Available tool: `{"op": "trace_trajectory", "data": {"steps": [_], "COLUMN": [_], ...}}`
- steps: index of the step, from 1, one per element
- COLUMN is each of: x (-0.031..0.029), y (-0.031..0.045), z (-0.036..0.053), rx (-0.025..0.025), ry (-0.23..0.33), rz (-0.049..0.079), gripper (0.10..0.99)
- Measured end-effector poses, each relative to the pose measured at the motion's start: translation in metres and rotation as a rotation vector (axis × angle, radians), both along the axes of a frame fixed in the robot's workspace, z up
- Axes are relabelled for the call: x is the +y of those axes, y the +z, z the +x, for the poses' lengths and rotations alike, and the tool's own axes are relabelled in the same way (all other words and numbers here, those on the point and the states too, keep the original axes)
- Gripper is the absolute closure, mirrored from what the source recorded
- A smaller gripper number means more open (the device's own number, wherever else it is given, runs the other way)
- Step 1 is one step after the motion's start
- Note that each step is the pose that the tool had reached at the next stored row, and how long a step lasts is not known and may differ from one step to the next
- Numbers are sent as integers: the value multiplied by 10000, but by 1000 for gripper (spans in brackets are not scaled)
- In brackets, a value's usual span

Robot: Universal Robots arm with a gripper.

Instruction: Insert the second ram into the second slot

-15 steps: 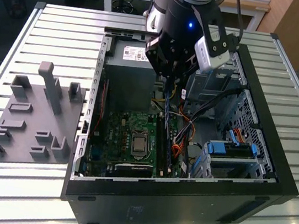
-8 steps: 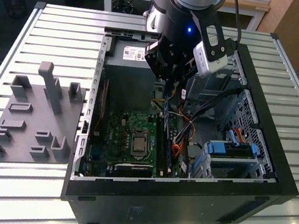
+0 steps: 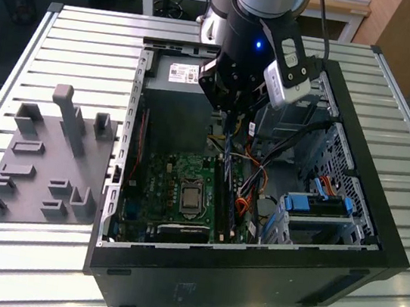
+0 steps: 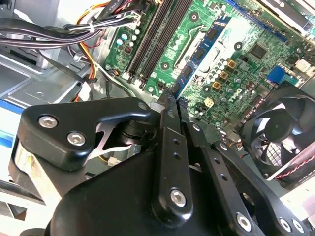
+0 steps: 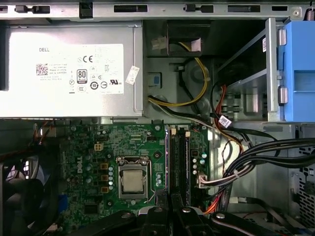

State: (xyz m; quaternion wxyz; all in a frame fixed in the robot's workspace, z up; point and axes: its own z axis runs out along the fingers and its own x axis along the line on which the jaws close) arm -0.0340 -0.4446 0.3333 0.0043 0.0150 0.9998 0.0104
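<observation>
My gripper (image 3: 233, 115) hangs over the open computer case (image 3: 251, 263), shut on the second ram (image 4: 202, 54). The ram is a thin dark-blue board stick with chips, and it juts from the fingertips toward the green motherboard (image 4: 236, 29). In the second wrist view the black fingers (image 4: 167, 142) pinch its end. The black memory slots (image 5: 179, 162) run side by side past the fingertips, beside the processor socket (image 5: 132, 181). In the exterior view the ram (image 3: 228, 138) points down at the slots (image 3: 224, 194) and stands above them.
A silver power supply (image 5: 69, 69) fills the case's far end. Bundled cables (image 5: 256, 157) and bright-blue drive brackets (image 3: 320, 204) crowd the exterior view's right. A black fan (image 4: 280, 132) sits by the board. A grey fixture plate (image 3: 42, 169) lies outside on the slatted table.
</observation>
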Motion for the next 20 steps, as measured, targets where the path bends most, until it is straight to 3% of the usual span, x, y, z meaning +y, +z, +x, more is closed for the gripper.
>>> {"op": "trace_trajectory", "data": {"steps": [20], "x": [0], "y": [-81], "z": [0], "rx": [0], "ry": [0], "rz": [0], "gripper": [949]}}
